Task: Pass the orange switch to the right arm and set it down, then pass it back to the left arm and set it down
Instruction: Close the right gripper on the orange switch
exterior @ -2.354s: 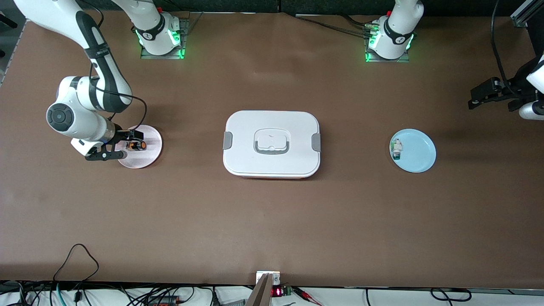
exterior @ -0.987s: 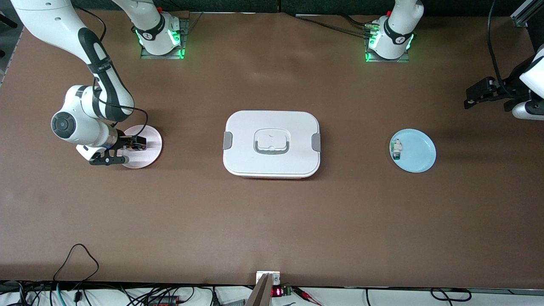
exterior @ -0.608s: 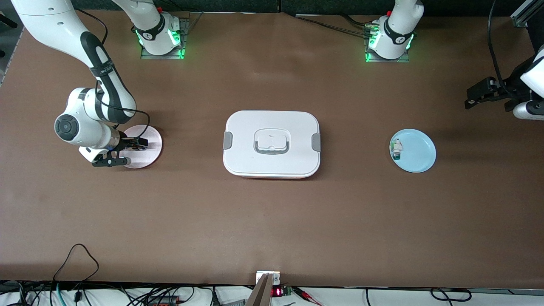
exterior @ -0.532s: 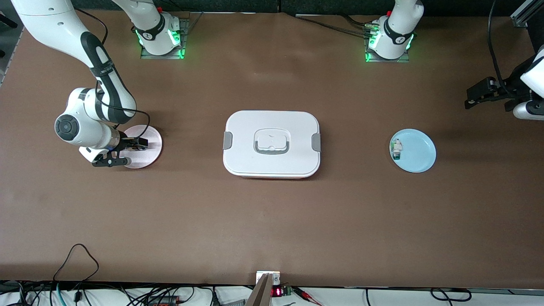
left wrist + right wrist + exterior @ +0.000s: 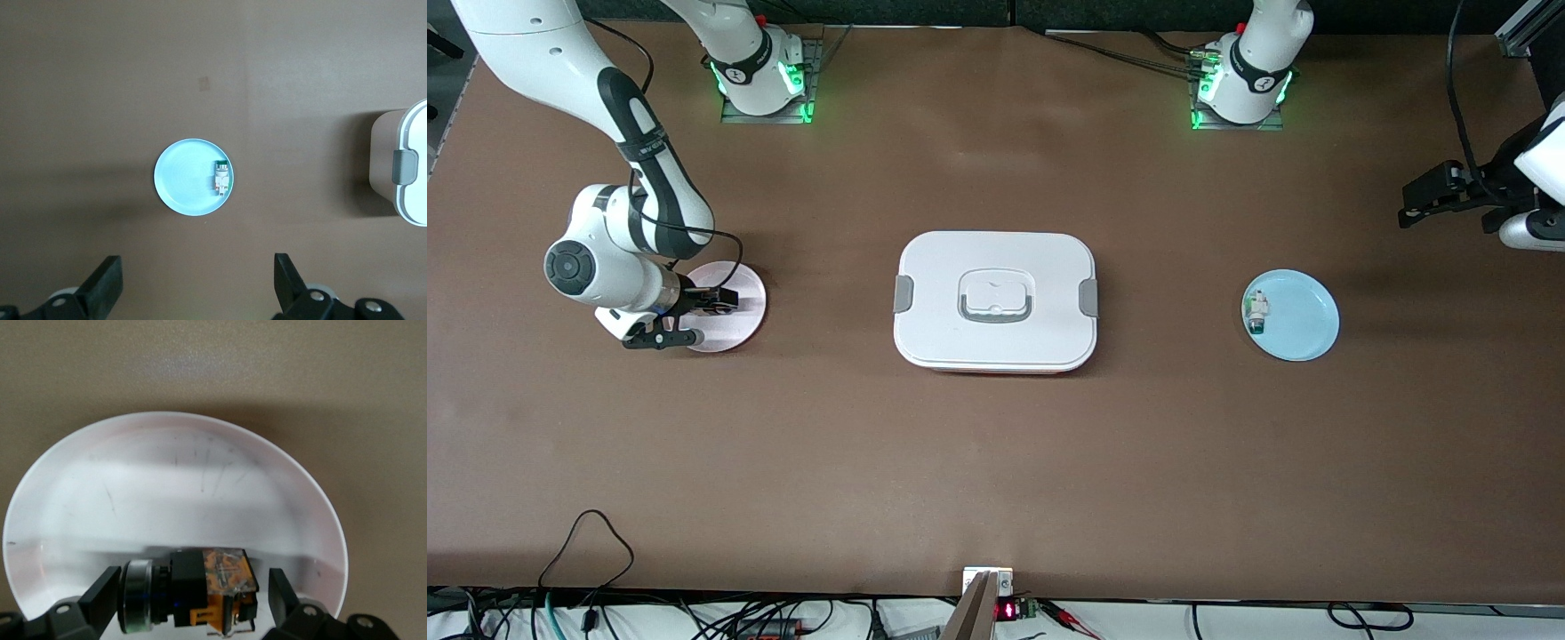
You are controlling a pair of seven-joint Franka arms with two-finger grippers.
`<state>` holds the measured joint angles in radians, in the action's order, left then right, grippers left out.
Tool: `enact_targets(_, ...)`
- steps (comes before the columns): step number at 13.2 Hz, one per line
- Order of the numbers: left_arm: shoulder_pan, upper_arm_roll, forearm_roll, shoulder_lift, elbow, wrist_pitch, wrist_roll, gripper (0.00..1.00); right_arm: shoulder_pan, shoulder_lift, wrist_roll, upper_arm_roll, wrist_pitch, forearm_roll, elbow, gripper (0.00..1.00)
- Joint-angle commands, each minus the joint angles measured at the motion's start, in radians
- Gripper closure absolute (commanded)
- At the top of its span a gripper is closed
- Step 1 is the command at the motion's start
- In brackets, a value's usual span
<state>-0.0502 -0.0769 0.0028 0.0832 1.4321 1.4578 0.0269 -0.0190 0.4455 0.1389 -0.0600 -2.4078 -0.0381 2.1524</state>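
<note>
The orange switch (image 5: 200, 590) lies on its side on the pale pink plate (image 5: 743, 307), near the plate's middle. My right gripper (image 5: 692, 318) is low over that plate, open, one finger (image 5: 100, 593) off the switch's silver-ringed end and the other off its orange end, a thin gap at each. In the front view the gripper hides the switch. The white box (image 5: 996, 302) stands at the table's middle. My left gripper (image 5: 1427, 200) waits open and empty in the air at the left arm's end of the table, its fingers (image 5: 107, 283) wide apart.
A light blue plate (image 5: 1303, 322) with a small white-and-green component (image 5: 1256, 313) sits between the box and the left arm's end. The left wrist view shows that plate (image 5: 183, 177) and the box's clipped end (image 5: 407, 167). Cables lie along the table's near edge.
My right gripper has crept a little toward the box and settled lower around the switch, covering its orange in the front view. The left gripper barely shifted, then held still.
</note>
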Motion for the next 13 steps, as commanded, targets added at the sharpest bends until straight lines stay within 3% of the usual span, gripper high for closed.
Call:
enact_targets(1, 0.006, 0.000, -0.010, -0.013, -0.007, -0.008, 0.001, 0.00, 0.004, 0.012, 0.027, 0.005, -0.004, -0.022, -0.011, 0.07)
enact_targets(5, 0.006, -0.001, -0.010, -0.013, -0.007, -0.008, 0.002, 0.00, 0.005, 0.010, 0.204, 0.005, 0.001, -0.022, -0.014, 0.64)
enact_targets(6, 0.006, -0.001, -0.010, -0.013, -0.007, -0.008, 0.002, 0.00, 0.007, 0.009, 0.228, 0.005, 0.001, -0.022, -0.019, 0.70)
enact_targets(9, 0.006, 0.003, -0.010, -0.013, -0.007, -0.008, 0.011, 0.00, 0.007, -0.016, 0.229, 0.006, 0.025, -0.023, -0.043, 0.72)
enact_targets(12, 0.006, 0.003, -0.010, -0.013, -0.007, -0.008, 0.011, 0.00, 0.005, -0.068, 0.228, 0.009, 0.213, -0.026, -0.138, 0.72)
enact_targets(13, 0.004, 0.003, -0.010, -0.013, -0.007, -0.008, 0.011, 0.00, 0.005, -0.086, 0.229, 0.012, 0.278, -0.064, -0.169, 0.73)
